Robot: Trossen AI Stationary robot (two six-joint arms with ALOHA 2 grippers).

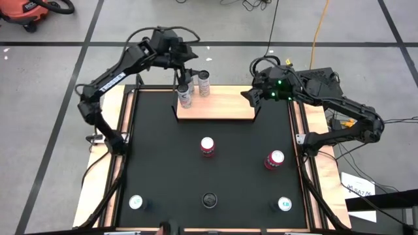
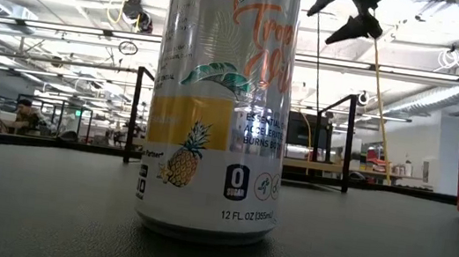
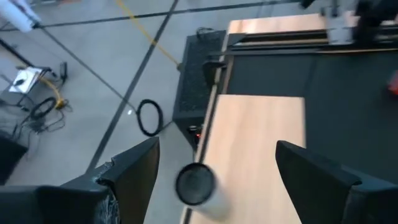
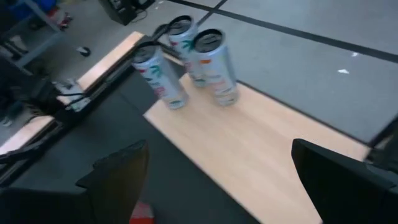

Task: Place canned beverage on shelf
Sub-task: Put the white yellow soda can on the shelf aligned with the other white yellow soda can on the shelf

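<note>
The shelf (image 1: pixel 222 108), a small light-wood board with black uprights, stands at the table's far middle. Three cans stand upright on its left end, best seen in the right wrist view (image 4: pixel 214 65) (image 4: pixel 158 78) (image 4: pixel 183 37). My left gripper (image 1: pixel 183 77) is open above these cans. One can's top (image 3: pixel 196 183) shows below and between its spread fingers, with no touch visible. My right gripper (image 1: pixel 257 98) is open and empty above the shelf's right end (image 4: pixel 273 143). It also shows high up in the low view (image 2: pixel 351 11).
On the black tabletop stand two red cans (image 1: pixel 208 146) (image 1: pixel 273 159), a dark-topped can (image 1: pixel 209 200) near the front, and two white-topped cans (image 1: pixel 136 202) (image 1: pixel 285 204) at the front corners. A tall white pineapple can (image 2: pixel 220 101) fills the low view.
</note>
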